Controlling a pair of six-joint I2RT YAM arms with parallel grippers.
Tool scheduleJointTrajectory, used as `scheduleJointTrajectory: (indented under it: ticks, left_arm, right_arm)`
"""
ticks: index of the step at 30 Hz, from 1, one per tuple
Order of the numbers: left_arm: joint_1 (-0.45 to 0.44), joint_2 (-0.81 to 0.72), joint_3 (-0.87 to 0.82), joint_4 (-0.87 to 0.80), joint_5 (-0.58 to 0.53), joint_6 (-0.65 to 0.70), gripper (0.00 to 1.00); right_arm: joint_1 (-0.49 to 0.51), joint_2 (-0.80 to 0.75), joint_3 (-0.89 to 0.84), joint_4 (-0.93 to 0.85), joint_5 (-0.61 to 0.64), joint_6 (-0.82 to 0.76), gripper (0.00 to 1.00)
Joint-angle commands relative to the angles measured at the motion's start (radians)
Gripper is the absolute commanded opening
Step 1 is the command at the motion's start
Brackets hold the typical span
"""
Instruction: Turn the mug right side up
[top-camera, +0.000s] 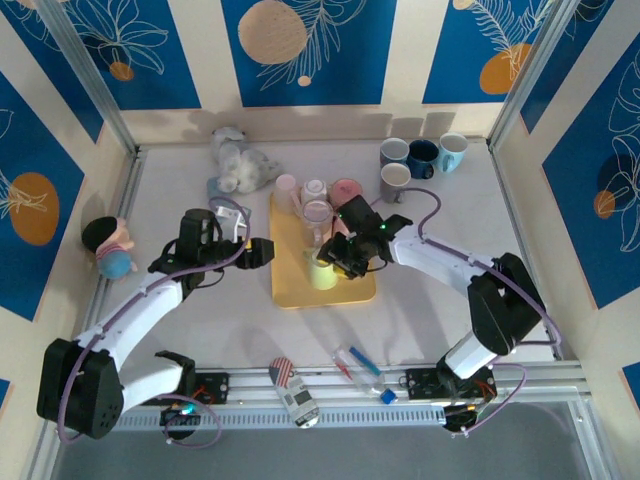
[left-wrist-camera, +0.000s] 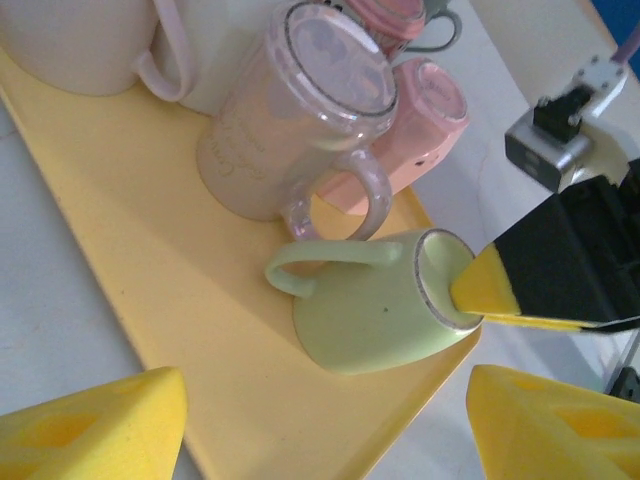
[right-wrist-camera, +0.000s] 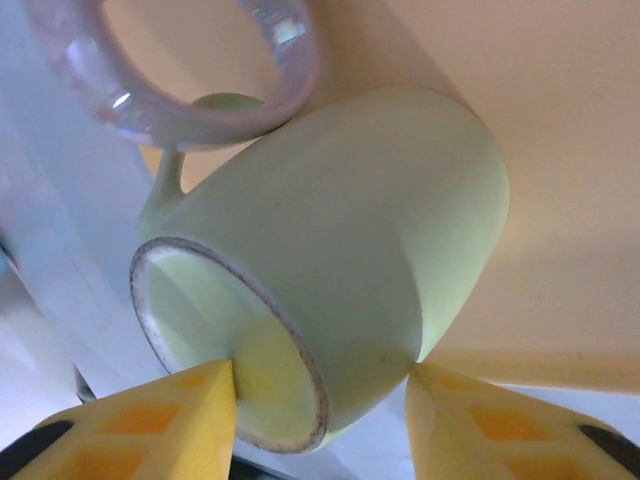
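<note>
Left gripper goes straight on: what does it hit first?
Most likely the green mug, upside down on the yellow tray, dead ahead of the left gripper. Depth is unclear; the tray could come first.

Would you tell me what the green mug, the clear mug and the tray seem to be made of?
Green mug: likely ceramic with a matte glaze; it is opaque and thick-walled, with a bare greyish rim.
Clear mug: glass or perhaps clear plastic, pink-tinted and glossy; you can see through it, and its edge glints.
Tray: probably plastic, smooth matte yellow, with a moulded raised edge.
</note>
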Motion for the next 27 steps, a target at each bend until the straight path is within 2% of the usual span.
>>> scheduleJointTrajectory:
  ticks: [1,6,12,14,17,22,27]
  left_arm:
    - [-0.013,0.024,0.029,-0.062,-0.013,0.051,0.74]
    - [-0.015,0.035,0.047,-0.119,-0.011,0.119,0.74]
    - [-0.038,0.046,0.053,-0.109,-0.004,0.125,0.75]
    - [-0.05,0.055,0.066,-0.113,-0.036,0.112,0.75]
    - [-0.05,0.063,0.094,-0.122,-0.017,0.129,0.75]
    - [-0.054,0.067,0.172,-0.213,0.029,0.338,0.73]
    - [-0.088,0.026,0.188,-0.291,0.04,0.602,0.71]
  right_arm:
    - [-0.011,0.058,0.005,-0.141,-0.12,-0.307,0.45]
    - [-0.037,0.101,0.079,-0.262,-0.156,-0.568,0.45]
    - [-0.101,0.148,0.204,-0.367,-0.169,-0.862,0.45]
    - [-0.122,0.179,0.269,-0.386,-0.209,-0.918,0.46]
    - [-0.156,0.243,0.402,-0.438,-0.332,-0.962,0.48]
    - [-0.177,0.256,0.532,-0.525,-0.376,-1.022,0.54]
    - [-0.284,0.113,0.485,-0.438,-0.445,-0.947,0.53]
